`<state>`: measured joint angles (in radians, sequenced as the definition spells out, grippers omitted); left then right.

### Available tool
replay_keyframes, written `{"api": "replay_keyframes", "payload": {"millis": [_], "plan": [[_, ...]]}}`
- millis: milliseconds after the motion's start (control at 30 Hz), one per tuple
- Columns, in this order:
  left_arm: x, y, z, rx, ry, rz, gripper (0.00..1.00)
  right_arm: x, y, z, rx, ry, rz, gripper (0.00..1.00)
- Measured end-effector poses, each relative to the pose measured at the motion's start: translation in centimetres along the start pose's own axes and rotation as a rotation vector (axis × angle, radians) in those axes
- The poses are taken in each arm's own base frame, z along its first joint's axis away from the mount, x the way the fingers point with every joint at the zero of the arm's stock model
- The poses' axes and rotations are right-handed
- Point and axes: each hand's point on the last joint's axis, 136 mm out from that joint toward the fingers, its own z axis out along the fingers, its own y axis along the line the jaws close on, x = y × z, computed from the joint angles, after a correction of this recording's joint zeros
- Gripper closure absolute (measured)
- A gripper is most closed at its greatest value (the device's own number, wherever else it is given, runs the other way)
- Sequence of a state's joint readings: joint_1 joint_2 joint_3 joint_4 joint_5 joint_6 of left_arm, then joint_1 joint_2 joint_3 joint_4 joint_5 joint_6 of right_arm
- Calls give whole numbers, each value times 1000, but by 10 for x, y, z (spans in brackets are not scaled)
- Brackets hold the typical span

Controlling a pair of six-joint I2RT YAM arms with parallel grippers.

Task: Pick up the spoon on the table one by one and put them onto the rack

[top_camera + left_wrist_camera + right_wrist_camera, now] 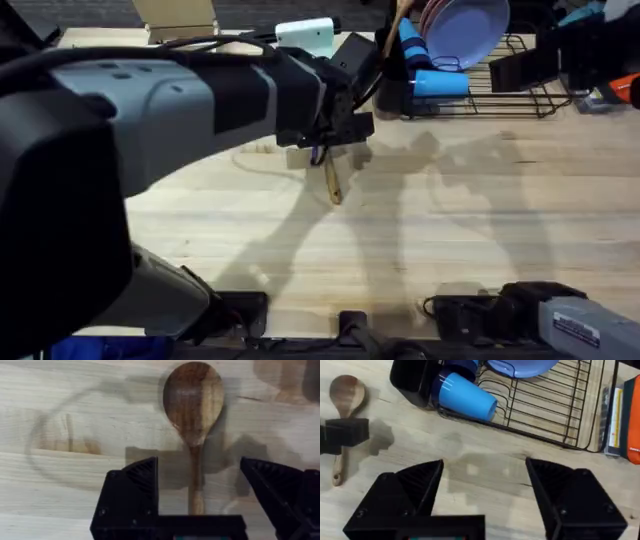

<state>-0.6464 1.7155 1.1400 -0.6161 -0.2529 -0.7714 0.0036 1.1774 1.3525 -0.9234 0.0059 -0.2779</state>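
One wooden spoon (193, 415) lies flat on the tabletop (450, 230), not yet lifted. The left hand (197, 495) hovers over it with its fingers spread wide, one on either side of the slim handle and not touching it. A second wooden handle (398, 18) already stands in the black utensil caddy (392, 75) of the rack (510, 85), so I judge the job half done. The right hand (485, 485) hangs wide and empty near the rack, beside a blue cup (465, 397).
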Motion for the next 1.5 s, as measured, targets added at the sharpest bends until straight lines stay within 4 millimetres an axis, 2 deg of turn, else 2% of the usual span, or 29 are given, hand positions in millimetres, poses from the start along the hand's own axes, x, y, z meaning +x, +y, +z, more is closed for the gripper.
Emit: {"api": "replay_keyframes", "payload": {"millis": [200, 533, 867, 1067, 1500], "plan": [[19, 7, 25, -63, 66, 26, 4, 0, 0, 0, 0, 0, 0, 8], [21, -3, 25, -65, 61, 45, 170, 0, 0, 0, 0, 0, 0, 8], [23, -9, 25, -54, 53, 51, 571, 0, 0, 0, 0, 0, 0, 8], [22, -12, 25, -46, 51, 51, 928, 0, 0, 0, 0, 0, 0, 8], [21, -12, 25, -44, 47, 51, 961, 0, 0, 0, 0, 1, 0, 8]]}}
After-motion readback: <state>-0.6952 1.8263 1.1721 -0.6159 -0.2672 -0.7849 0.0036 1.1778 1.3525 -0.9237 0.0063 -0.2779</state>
